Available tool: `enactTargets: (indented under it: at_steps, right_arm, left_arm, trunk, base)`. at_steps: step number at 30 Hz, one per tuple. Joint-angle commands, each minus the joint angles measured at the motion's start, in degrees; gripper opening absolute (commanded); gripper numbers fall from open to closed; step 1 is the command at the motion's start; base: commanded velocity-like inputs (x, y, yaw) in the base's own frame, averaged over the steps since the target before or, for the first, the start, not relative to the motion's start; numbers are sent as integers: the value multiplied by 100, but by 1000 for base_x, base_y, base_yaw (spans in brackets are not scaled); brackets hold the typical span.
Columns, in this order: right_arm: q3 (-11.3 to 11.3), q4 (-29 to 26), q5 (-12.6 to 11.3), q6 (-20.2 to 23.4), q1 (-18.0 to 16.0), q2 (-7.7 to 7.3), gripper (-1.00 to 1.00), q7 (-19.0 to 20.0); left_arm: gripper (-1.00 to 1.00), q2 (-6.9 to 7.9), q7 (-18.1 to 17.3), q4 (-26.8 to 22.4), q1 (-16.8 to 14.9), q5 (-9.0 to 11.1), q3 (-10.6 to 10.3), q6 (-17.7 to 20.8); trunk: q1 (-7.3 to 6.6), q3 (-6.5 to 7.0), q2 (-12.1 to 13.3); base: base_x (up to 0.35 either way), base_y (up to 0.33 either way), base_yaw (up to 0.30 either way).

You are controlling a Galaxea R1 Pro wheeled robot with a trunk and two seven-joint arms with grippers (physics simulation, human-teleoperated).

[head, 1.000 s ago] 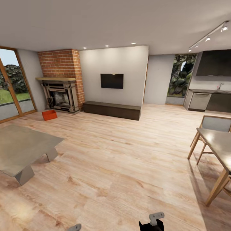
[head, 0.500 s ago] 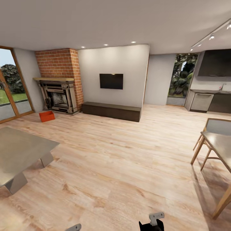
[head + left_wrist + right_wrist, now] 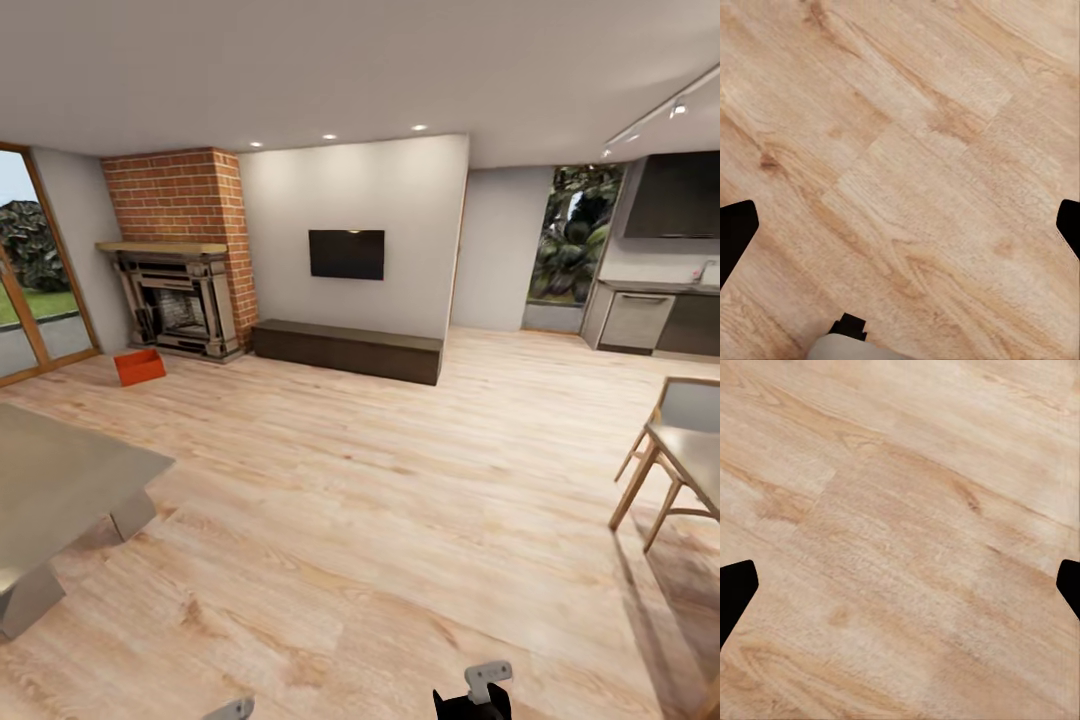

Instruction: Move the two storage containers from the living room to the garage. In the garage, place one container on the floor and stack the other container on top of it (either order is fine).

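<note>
Head view of the living room, ordered by size. Light wood-plank flooring [image 3: 380, 480] spans the scene; a white partition wall [image 3: 355, 190] carries a dark television [image 3: 346, 253] above a long dark low cabinet [image 3: 345, 349]. A brick-sided fireplace [image 3: 178, 295] stands far left beside the wood-framed glass doors [image 3: 25, 280]; a grey low table [image 3: 60, 480] lies near left, a wooden chair [image 3: 675, 450] near right, and kitchen units [image 3: 665, 315] far right. One storage container [image 3: 139, 367], orange-red and open-topped, rests on the planks far left, just in front of the fireplace; the second cannot be located. The left gripper [image 3: 900, 225] and right gripper [image 3: 900, 592] each show dark fingertips at opposite margins of their wrist views, spread wide over bare planks and holding nothing. Judged step: the approach to the first container, with no pickup yet made. The next move likely calls for driving on toward the far left, past the low table, then lowering an arm to the container's rim. Against the frame one second earlier, the container, fireplace and low table sit farther left and the chair farther right: a camera shift, consistent with the base advancing, not object motion.
</note>
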Motion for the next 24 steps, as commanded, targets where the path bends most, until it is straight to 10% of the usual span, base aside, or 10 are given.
enactTargets:
  at_steps: [1, 24]
  right_arm:
    - [-25, 2, 46, -17, -2, 4, 100, 25]
    - [-25, 2, 46, -17, -2, 4, 100, 25]
  left_arm:
    - [100, -3, 9, -11, -1, 50, 9, 24]
    - [100, -3, 34, -11, -1, 50, 7, 24]
  trunk:
    - [6, -6, -7]
    - [6, -6, -7]
  base:
    - [327, 0, 8]
    - [327, -97, 250]
